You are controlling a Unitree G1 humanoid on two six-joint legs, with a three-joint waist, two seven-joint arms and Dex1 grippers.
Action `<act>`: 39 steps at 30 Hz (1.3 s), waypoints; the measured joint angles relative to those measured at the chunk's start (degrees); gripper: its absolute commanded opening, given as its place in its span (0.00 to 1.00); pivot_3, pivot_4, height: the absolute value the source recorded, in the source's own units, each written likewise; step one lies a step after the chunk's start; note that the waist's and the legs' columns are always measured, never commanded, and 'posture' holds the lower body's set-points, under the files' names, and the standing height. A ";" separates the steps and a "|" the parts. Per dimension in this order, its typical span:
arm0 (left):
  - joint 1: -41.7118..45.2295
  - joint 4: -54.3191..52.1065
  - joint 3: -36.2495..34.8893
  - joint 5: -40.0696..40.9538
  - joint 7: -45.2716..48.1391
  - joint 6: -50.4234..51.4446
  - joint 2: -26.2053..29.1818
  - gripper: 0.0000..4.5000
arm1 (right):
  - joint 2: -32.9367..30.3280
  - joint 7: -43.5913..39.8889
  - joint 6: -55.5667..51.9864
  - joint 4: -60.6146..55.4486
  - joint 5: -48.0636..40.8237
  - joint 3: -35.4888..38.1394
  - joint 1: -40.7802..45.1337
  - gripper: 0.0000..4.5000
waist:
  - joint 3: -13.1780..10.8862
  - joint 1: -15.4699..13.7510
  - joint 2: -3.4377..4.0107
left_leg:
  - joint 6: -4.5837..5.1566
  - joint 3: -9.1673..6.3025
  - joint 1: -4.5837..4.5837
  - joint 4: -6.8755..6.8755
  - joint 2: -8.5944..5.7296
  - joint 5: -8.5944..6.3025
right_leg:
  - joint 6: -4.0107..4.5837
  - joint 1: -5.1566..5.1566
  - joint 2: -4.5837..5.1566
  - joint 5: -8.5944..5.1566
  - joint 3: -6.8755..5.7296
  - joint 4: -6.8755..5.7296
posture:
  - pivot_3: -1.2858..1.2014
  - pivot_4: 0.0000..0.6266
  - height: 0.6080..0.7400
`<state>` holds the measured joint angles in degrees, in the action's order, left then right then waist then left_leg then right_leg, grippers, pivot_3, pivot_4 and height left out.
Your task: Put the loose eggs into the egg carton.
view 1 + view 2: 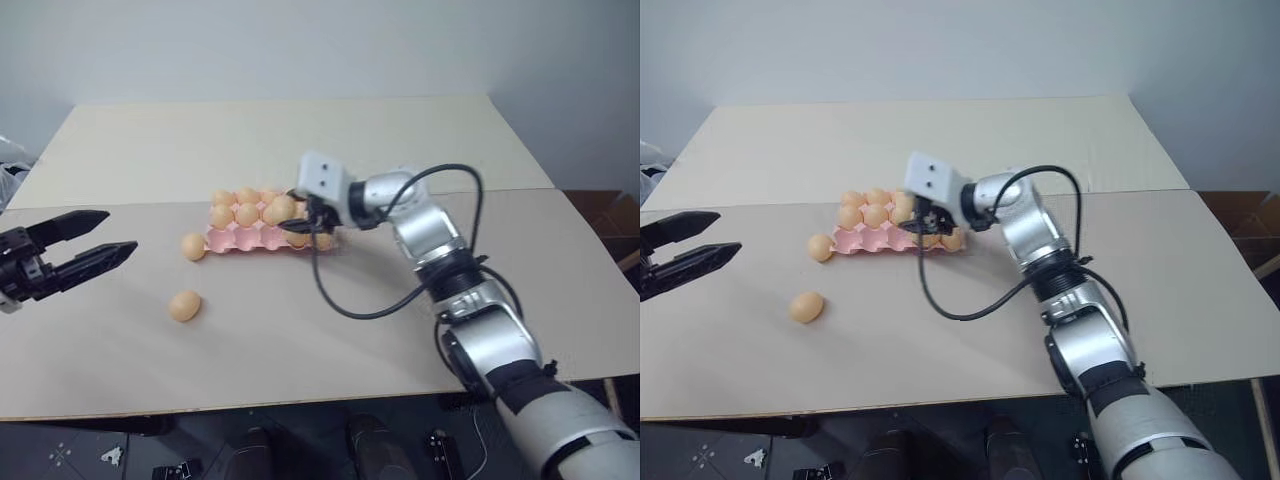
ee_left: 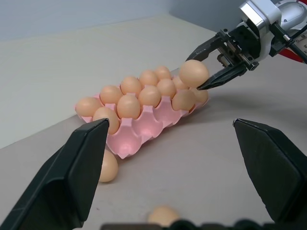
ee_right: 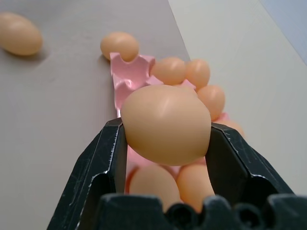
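- The right arm (image 1: 470, 300) is mostly brushed silver shells, chunky rounded segments with black rings at the joints
- Lower down the forearm there's a black band, then a light grey shell
- A white boxy camera module (image 1: 325, 178) sits on the wrist, with two small dark dots on its face
- A black cable (image 1: 345, 300) loops loose from the wrist area back to the arm
- The right gripper (image 2: 204, 67) has thin, black, tapered fingers
- The left gripper (image 1: 85, 243) is matte black too, with wedge-shaped fingers on a black body
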<state>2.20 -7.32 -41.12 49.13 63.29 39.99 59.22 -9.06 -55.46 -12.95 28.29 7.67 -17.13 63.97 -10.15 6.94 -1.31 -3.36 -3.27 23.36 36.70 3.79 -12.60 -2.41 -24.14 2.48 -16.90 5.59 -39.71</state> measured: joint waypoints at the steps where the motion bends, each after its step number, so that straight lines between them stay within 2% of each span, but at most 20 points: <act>1: -0.70 -0.10 0.10 -0.12 0.62 -0.02 -0.01 1.00 | 0.90 1.14 -0.08 0.58 0.28 -0.54 0.05 0.51 | 0.00 0.01 0.00 | 0.00 0.00 0.01 0.00 0.00 0.00 | 0.00 0.00 0.00 0.00 -0.01 0.00 | 0.52 0.24 1.00; 17: -3.13 -1.46 2.20 -3.22 4.48 -2.12 -0.29 1.00 | 6.14 11.74 0.10 14.13 4.02 -3.54 1.35 0.51 | 0.00 0.15 0.00 | 0.00 -0.01 0.00 -0.04 0.02 0.00 | 0.01 -0.03 -0.02 0.00 -0.01 0.01 | 0.52 0.24 1.00; 24: -3.73 -2.42 2.20 -3.05 4.47 -2.11 -0.58 1.00 | 6.42 12.24 0.30 14.34 3.72 -3.43 2.44 0.99 | 0.00 0.12 0.00 | 0.00 -0.01 0.01 -0.04 0.01 0.00 | 0.01 -0.02 -0.01 0.00 -0.01 0.02 | 0.52 0.24 1.00; 30: -4.88 -2.74 1.87 -3.10 4.45 -2.10 -0.60 1.00 | 5.21 11.47 -3.17 4.14 1.59 -1.78 1.66 0.99 | 0.00 0.10 -0.01 | 0.00 -0.02 0.01 -0.04 0.02 0.00 | 0.01 -0.03 -0.01 0.00 -0.02 0.00 | 0.52 0.24 1.00; 36: -11.22 0.17 -2.86 -6.44 5.51 -2.44 -0.36 1.00 | 4.66 6.47 -10.97 -15.99 -2.61 -2.73 -5.85 0.99 | 0.00 0.18 -0.01 | 0.01 -0.02 -0.04 -0.12 0.04 -0.01 | 0.02 -0.07 -0.02 -0.02 -0.05 -0.01 | 0.52 0.24 1.00; 39: -14.52 0.09 -4.02 -7.54 7.01 -2.67 -0.39 1.00 | 5.10 5.63 -13.66 -20.90 -3.89 -4.28 -8.54 0.99 | 0.01 0.05 -0.01 | 0.01 -0.02 -0.05 -0.12 0.05 0.00 | 0.03 -0.06 -0.02 -0.02 -0.06 0.12 | 0.52 0.24 1.00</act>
<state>-12.32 -7.22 -45.15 41.59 70.30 37.33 58.82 -3.97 -49.82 -26.61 7.39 3.77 -21.41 55.43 -10.14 6.99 -1.32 -3.36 -3.29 23.31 36.58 3.84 -12.61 -2.37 -24.20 2.47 -16.92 5.53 -39.58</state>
